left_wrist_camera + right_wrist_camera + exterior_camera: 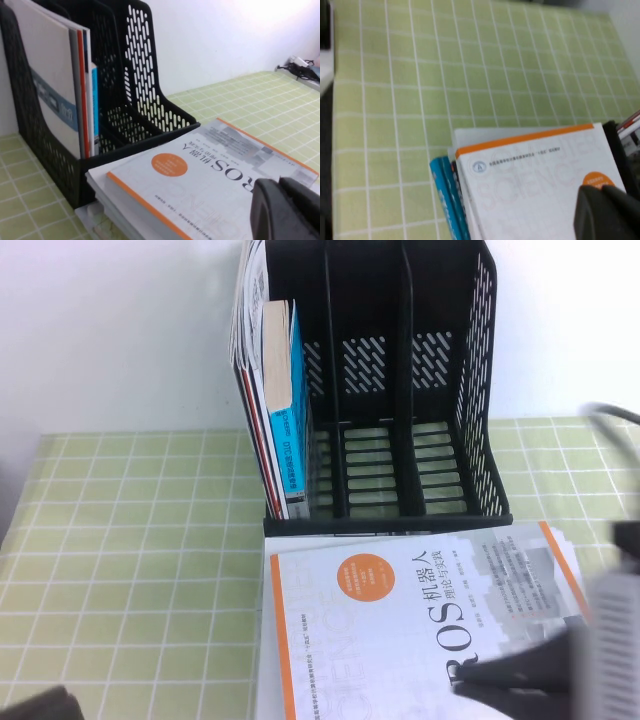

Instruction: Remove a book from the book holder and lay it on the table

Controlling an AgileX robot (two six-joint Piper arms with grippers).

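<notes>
High view first: the book [420,625] is already out of the book holder [400,400] and lies flat, cover up, in the lower middle of the frame, just in front of the rack's base. My right gripper [540,672] sits blurred in the lower right corner over the book's near edge, and I can't tell how its fingers stand. My left gripper [35,708] is just a dark sliver at the bottom left, on the move, state unknown too. The blue-covered book [296,400] stands in the leftmost slot; the other two slots look bare.

Left wrist view: the ROS book fills the lower half and looks thick, with a stiff glossy cover. I'd guess heavy and a bit slippery, so I'd pinch deep over the spine edge, not a corner. It seems to rest on something pale rather than straight on the cloth.

Right wrist view: the table [420,100] is green gridded cloth, probably grippy, with plenty of room across the upper frame. A white wall stands behind
</notes>
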